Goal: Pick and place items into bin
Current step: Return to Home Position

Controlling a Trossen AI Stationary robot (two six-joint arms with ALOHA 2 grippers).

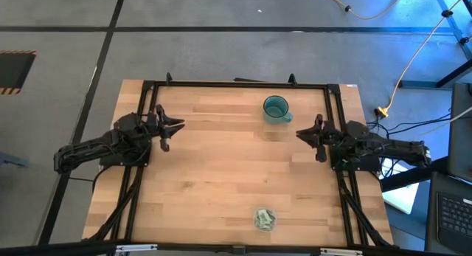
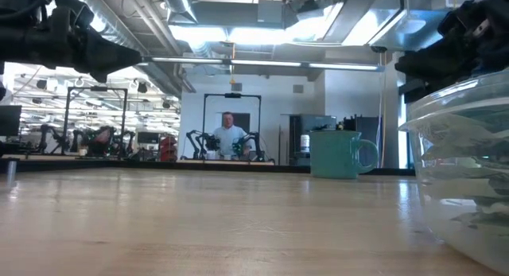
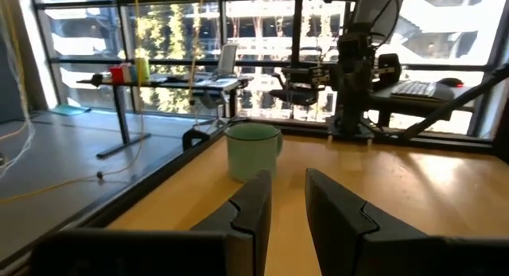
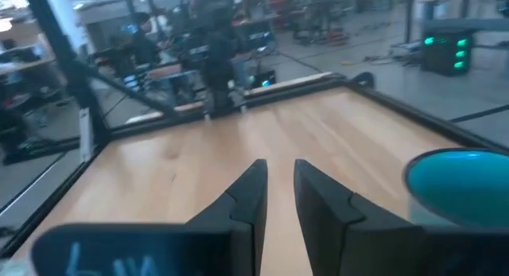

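Observation:
The bin, a small clear round tub (image 1: 265, 219), stands near the table's near edge, right of the middle. It shows large and close in the low view (image 2: 469, 180). Pale green and white packets (image 1: 264, 220) lie inside it, and I see none loose on the table. My left gripper (image 1: 179, 125) hovers at the table's left side, pointing right, narrowly open and empty. My right gripper (image 1: 298, 133) hovers at the table's right side, pointing left, narrowly open and empty. Each gripper's own wrist view shows its two fingers apart, the left (image 3: 288, 180) and the right (image 4: 280, 169).
A teal mug with a handle (image 1: 276, 108) stands at the far middle-right of the wooden table, also in the low view (image 2: 340, 153) and the left wrist view (image 3: 252, 151). A black frame (image 1: 236, 84) borders the table. A person (image 2: 229, 135) is in the room beyond.

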